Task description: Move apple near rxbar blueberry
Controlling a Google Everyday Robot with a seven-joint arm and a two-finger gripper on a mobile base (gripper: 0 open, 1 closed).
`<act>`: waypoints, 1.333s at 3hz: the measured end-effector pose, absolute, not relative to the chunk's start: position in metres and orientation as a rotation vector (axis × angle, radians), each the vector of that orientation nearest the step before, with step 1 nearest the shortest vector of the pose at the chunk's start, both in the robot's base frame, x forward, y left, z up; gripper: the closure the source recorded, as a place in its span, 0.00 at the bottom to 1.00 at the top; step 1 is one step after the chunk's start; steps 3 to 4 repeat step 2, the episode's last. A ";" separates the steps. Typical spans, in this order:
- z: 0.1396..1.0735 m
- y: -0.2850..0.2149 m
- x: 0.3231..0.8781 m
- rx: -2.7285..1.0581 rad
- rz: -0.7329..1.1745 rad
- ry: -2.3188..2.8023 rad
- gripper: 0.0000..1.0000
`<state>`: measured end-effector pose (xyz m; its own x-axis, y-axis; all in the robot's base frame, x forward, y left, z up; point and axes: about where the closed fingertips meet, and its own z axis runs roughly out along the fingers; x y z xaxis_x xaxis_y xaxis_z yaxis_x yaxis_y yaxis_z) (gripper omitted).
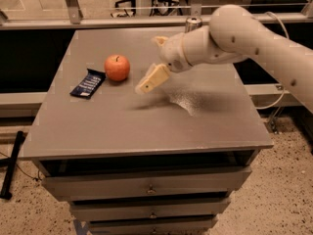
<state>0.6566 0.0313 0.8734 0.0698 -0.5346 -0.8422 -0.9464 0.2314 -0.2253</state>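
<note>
Gripper (pixel 152 79): low over table (pixel 122 131), angled down and to the left in view; fully open. Apple (pixel 117 67): upright on table, near gripper on its left, apart from it, not gripped. Beyond apple from gripper: blue snack bar (pixel 88 83), flat on table, just beside apple with a small gap. Behind gripper, on table's right side: drink can (pixel 193 23), partly hidden by arm.
</note>
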 end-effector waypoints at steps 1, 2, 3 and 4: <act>0.894 -0.031 0.634 -1.286 0.564 1.566 0.00; 0.902 -0.068 0.627 -1.219 0.548 1.568 0.00; 0.902 -0.068 0.627 -1.219 0.548 1.568 0.00; 0.902 -0.068 0.627 -1.219 0.548 1.568 0.00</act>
